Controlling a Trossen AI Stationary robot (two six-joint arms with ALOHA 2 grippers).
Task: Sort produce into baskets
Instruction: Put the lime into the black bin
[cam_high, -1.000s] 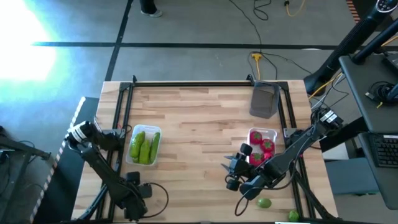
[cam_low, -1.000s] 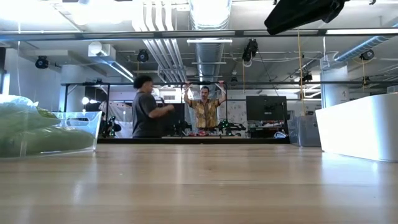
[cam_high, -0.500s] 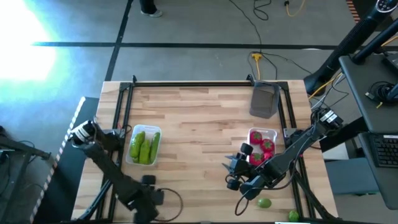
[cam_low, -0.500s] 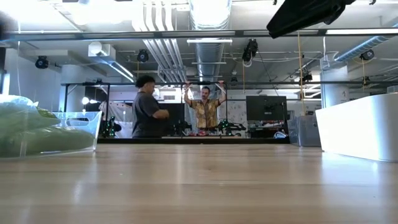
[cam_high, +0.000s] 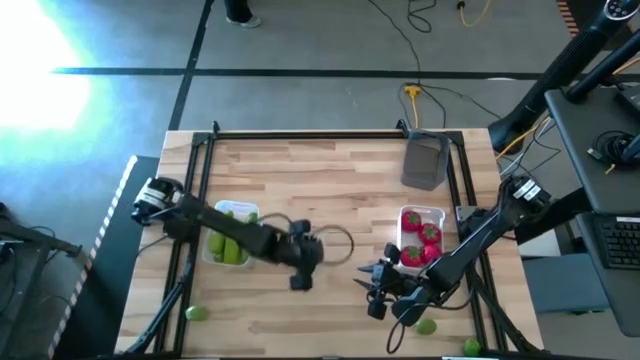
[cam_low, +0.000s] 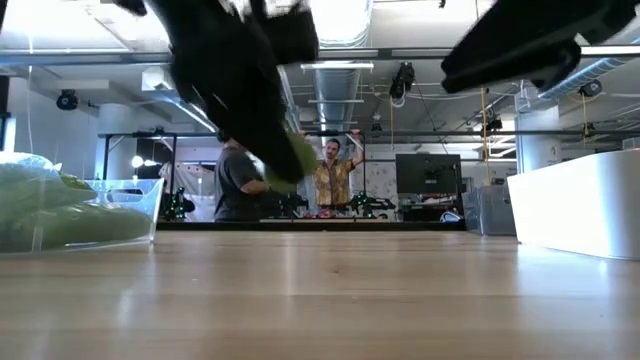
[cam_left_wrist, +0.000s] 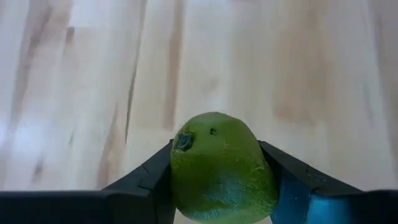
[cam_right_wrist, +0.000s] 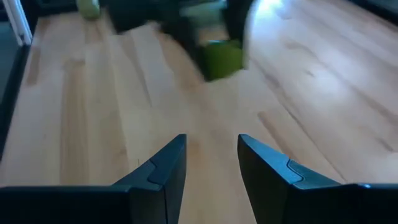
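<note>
My left gripper (cam_high: 299, 281) hangs over the middle of the table, shut on a small green lime (cam_left_wrist: 221, 165), which the low view shows in the air (cam_low: 295, 160). My right gripper (cam_high: 372, 292) stands open just to its right, nothing between its fingers (cam_right_wrist: 211, 158). A clear basket (cam_high: 208, 250) at the left holds green cucumbers (cam_high: 230, 238). A white basket (cam_high: 440, 216) at the right holds red tomatoes (cam_high: 420, 240). A grey basket (cam_high: 425, 160) sits at the far right. Loose limes lie near the front edge, at the left (cam_high: 196, 313) and at the right (cam_high: 427, 325). My left gripper pinches the lime between its two fingers, one finger on each of its opposite sides (cam_left_wrist: 179, 177). The fingers slant down toward the table. The lime is lifted clear of the wood, its dimpled end (cam_left_wrist: 185, 140) pointing away from the wrist.
Another lime (cam_high: 470, 347) lies at the table's front right corner. Black frame rails (cam_high: 300, 137) run along the far and side edges. Bare wood (cam_high: 320, 190) lies between the baskets. People stand in the room beyond the table (cam_low: 335, 180).
My left gripper has swung from the front left corner toward the table's middle, right and farther in, and now carries a lime clear of the wood. A lime that its arm covered now shows at the front left. My right gripper has edged toward the near edge.
</note>
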